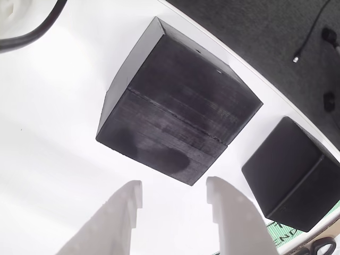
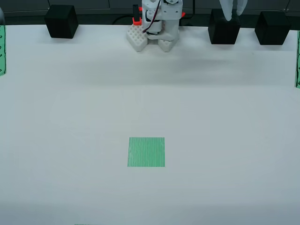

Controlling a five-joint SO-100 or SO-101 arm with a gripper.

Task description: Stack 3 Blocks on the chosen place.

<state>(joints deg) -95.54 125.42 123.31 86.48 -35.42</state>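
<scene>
Nothing is stacked yet: the green patch [image 2: 146, 151] lies bare mid-surface, three blocks [image 2: 61, 21] sit along the far edge, and the open, empty end effector [image 1: 174, 194] hovers above the middle one [image 1: 175, 106].

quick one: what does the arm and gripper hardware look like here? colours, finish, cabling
The two-finger gripper is matte white plastic, its fingers tapered, with stepped notches on their inner edges. In the front view the arm's base is the same white plastic, with a studded white block at its foot, an orange-red clip and thin red and black wires. A black cable crosses the gripper view's corner.
</scene>
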